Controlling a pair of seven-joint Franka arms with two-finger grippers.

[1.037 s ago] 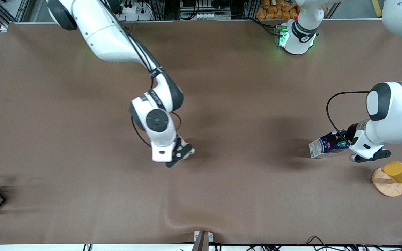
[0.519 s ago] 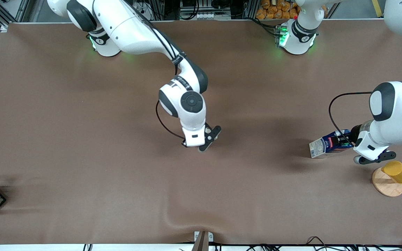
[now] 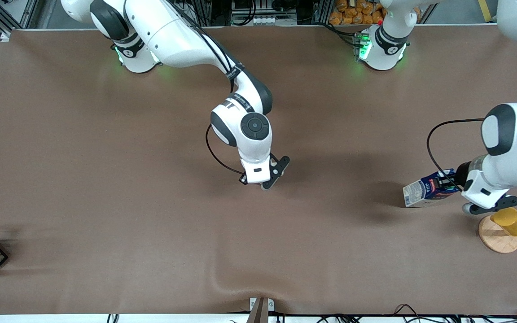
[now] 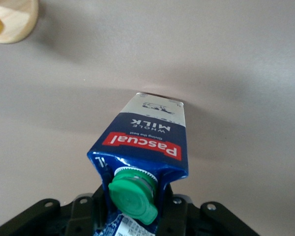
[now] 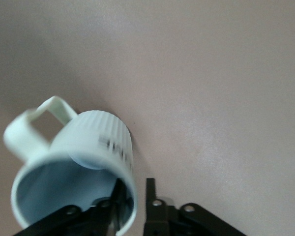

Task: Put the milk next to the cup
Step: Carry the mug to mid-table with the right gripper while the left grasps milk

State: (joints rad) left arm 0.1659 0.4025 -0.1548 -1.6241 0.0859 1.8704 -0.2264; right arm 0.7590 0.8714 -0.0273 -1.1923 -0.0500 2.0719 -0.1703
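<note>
The milk [image 3: 427,190] sits tilted toward the left arm's end of the table [image 3: 106,179], its gabled top pinched in the left tool [image 4: 132,206]. Mid-table, the right tool [image 5: 135,201] straddles the cup [image 5: 73,167] rim, fingers just parting. A grip that high could let the carton swing or slip. The yellow cup [image 3: 512,221] on its wooden base [image 3: 498,240] stands just beside the left tool, easy to clip
</note>
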